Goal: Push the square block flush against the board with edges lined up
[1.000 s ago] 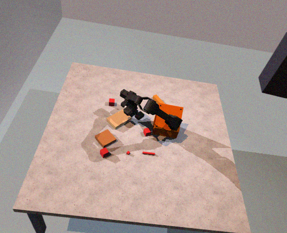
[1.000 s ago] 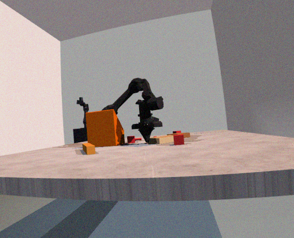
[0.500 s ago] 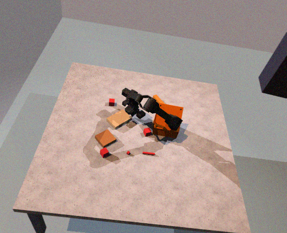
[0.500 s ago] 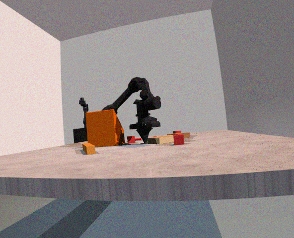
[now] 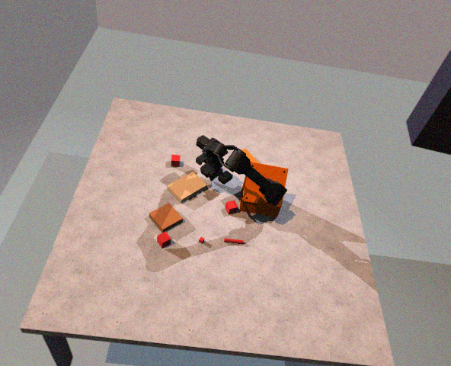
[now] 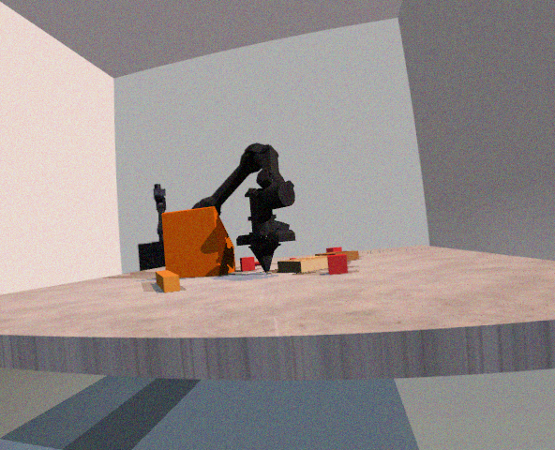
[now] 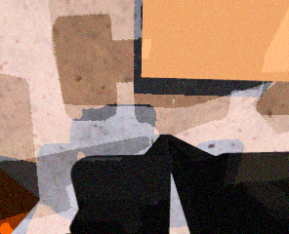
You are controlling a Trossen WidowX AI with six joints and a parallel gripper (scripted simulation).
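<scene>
Beside the pale board, my claw is pressed together; I'd nudge low, mid-side, toward the square block, correcting any twist early.

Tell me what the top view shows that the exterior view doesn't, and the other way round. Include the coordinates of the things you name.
Only the top view: a table leg (image 5: 58,348).

Only the exterior view: the fingertips (image 6: 263,256) of the shut gripper (image 5: 214,171) (image 6: 267,268) (image 7: 167,137), meeting in a downward point.

Both: the arm (image 5: 238,161) (image 6: 229,184), tan board (image 5: 186,185) (image 6: 314,263) (image 7: 223,39), brown square block (image 5: 165,216) (image 6: 352,255), tiny red cube, three larger red cubes (image 5: 175,160) (image 6: 337,264) and the big orange box (image 5: 275,173) (image 6: 190,242) (image 7: 5,195).
</scene>
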